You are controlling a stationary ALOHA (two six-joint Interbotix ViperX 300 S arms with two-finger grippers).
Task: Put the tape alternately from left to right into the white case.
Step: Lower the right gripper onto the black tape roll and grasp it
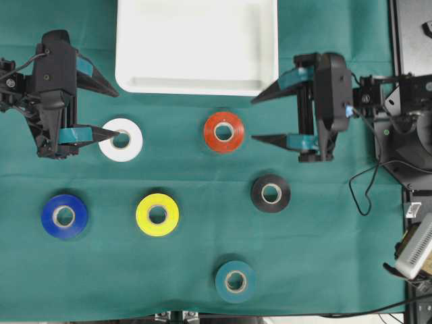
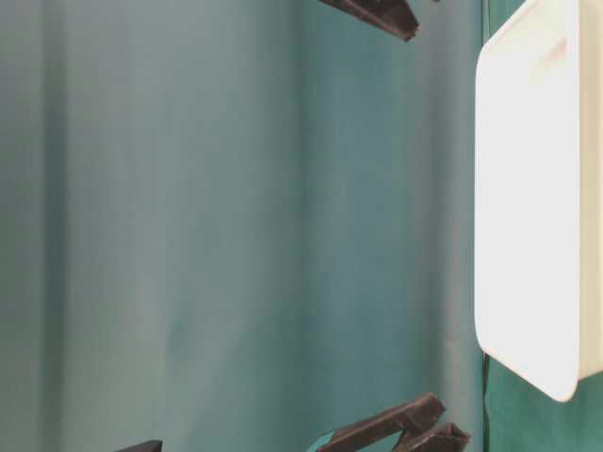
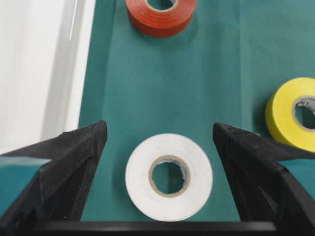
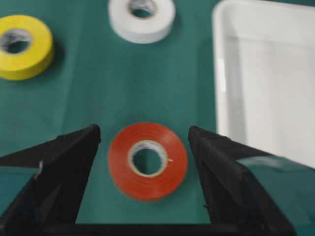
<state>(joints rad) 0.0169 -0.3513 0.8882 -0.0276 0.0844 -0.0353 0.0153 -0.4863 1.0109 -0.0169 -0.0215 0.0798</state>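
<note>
Six rolls of tape lie flat on the green cloth: white (image 1: 131, 147), red (image 1: 224, 145), black (image 1: 258, 194), blue (image 1: 48, 216), yellow (image 1: 157, 229) and teal (image 1: 220, 281). The white case (image 1: 196, 86) stands at the far middle with nothing in it. My left gripper (image 1: 116, 113) is open, and in its wrist view the white tape (image 3: 169, 147) lies between the spread fingers of the left gripper (image 3: 158, 127), untouched. My right gripper (image 1: 254, 119) is open beside the red roll. Its wrist view shows the red tape (image 4: 147, 184) between the fingers of the right gripper (image 4: 143, 130), with gaps on both sides.
The case's long rim (image 3: 39, 69) runs close to the left gripper's left side, and the case (image 4: 266, 73) lies right of the right gripper. Cables and equipment (image 1: 405, 135) crowd the right edge. The table-level view shows the case (image 2: 537, 188) and black fingertips (image 2: 396, 428).
</note>
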